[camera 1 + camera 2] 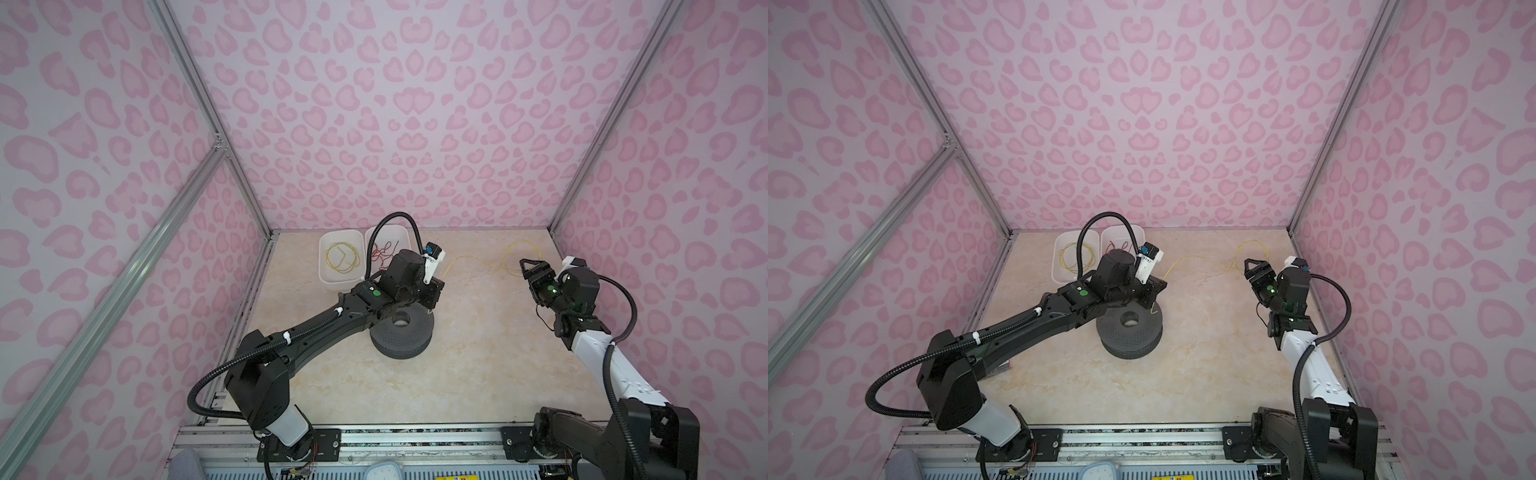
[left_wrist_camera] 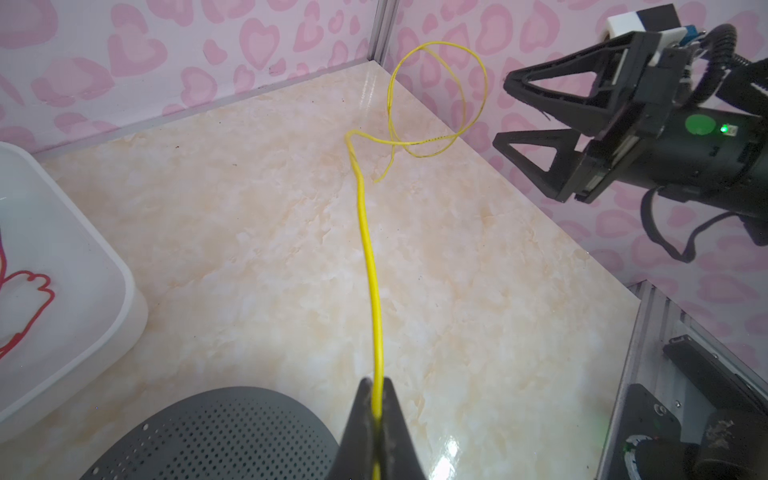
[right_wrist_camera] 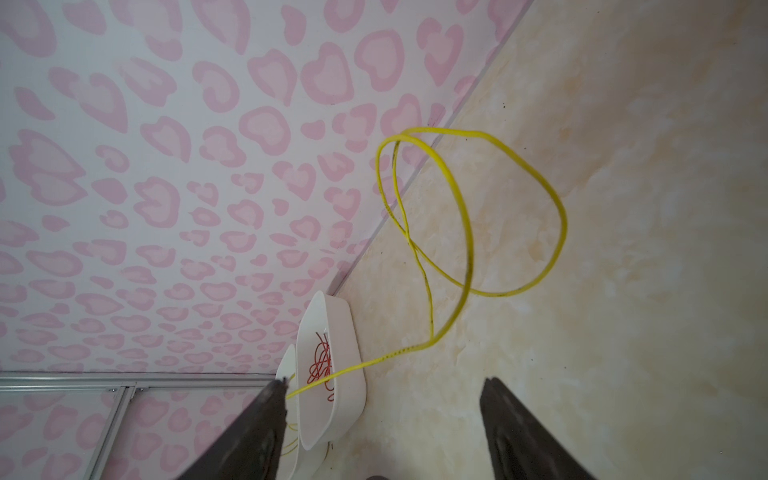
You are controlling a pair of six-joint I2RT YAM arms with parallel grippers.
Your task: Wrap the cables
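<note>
A thin yellow cable [image 1: 459,259] [image 1: 1187,257] lies across the far part of the table and curls into loose loops near the back right corner. My left gripper [image 1: 432,301] [image 2: 376,386] is shut on the cable [image 2: 371,270], just over the far edge of the grey perforated spool [image 1: 405,336] [image 1: 1133,336] [image 2: 216,432]. My right gripper [image 1: 523,270] [image 1: 1246,269] [image 3: 386,380] stands open beside the loops. The cable [image 3: 468,224] runs past one fingertip there and nothing is clamped between the jaws.
Two white bins stand at the back left. One bin [image 1: 322,266] holds a coil of yellow wire, the other [image 1: 401,229] [image 3: 336,328] red wires. Pink walls close in the table on three sides, and the loops lie near the right wall.
</note>
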